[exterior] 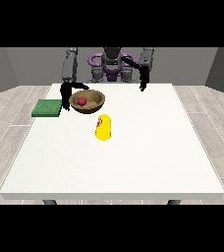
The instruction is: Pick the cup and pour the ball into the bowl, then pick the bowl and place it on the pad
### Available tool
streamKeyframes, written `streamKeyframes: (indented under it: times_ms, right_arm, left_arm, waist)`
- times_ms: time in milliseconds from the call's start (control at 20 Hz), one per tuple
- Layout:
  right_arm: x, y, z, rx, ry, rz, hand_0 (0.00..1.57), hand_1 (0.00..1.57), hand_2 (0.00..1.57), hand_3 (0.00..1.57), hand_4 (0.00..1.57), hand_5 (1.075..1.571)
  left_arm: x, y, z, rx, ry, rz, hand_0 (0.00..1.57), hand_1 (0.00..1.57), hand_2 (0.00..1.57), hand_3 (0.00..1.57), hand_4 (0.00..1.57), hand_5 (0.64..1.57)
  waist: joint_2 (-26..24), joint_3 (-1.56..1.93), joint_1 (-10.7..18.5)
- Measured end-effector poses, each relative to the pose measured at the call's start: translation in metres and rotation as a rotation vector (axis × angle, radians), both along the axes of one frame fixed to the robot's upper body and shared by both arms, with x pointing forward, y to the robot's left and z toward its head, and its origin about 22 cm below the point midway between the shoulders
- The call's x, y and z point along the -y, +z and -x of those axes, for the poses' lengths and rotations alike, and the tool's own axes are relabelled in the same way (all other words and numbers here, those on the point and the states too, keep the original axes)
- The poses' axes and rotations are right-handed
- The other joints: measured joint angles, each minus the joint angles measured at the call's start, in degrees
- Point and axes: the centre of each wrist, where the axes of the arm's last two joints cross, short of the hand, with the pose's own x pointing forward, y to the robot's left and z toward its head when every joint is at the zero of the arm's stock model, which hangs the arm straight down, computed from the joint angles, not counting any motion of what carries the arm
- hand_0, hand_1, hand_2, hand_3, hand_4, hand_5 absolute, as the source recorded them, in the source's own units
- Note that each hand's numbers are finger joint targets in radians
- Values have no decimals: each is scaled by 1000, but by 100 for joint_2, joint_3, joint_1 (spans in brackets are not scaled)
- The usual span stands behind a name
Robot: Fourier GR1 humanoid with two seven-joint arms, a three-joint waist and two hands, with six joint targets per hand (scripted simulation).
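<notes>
Nearest us the yellow cup (103, 127) lies tipped on the white table (133, 162), behind it the red ball (82, 100) sits inside the brown bowl (96, 105), the hand at the view's left (65, 99) touches the bowl's rim beside the green pad (46, 108), fingers' curl impossible to tell, and the hand at the view's right (143, 84) hangs over the far edge, likewise unreadable.

A single front view looked from across the large white rectangular counter (133, 162), raised above it and tilted down, facing the grey-and-black humanoid robot (111, 64). The robot stood small at the upper centre of the frame, behind the counter's far edge. The counter filled the middle of the frame, its near edge low, pale plank floor (6, 123) showing on both sides.
</notes>
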Motion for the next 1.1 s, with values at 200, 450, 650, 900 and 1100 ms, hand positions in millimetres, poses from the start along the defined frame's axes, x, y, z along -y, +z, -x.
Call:
streamKeyframes:
  times_ms: [200,450,650,900,1100]
  right_arm:
    - [2,-15,8,42,-59,-25,206,206,0,0,442,1552]
    - [20,-18,15,38,-160,-42,1571,1571,1571,1089,820,1548]
    - [23,-13,9,-34,-197,-42,1571,1571,1571,822,880,1546]
    - [27,-2,-2,-163,-197,-26,1571,1571,1571,729,913,1545]
    - [25,19,-15,-213,-170,9,1571,1571,1571,888,898,1550]
  left_arm:
    - [-5,19,-5,47,-38,0,0,0,0,0,0,752]
    - [-6,29,-5,88,-52,5,0,0,0,0,0,749]
    - [-14,21,-4,66,-34,5,0,0,0,0,0,729]
    - [-37,1,0,21,-2,9,0,0,0,0,0,717]
    - [-59,-21,2,-17,53,14,0,0,0,0,0,707]
  waist:
    - [212,-40,267]
    - [317,-157,383]
    - [239,-127,341]
    - [33,-42,215]
    - [-160,-18,-76]
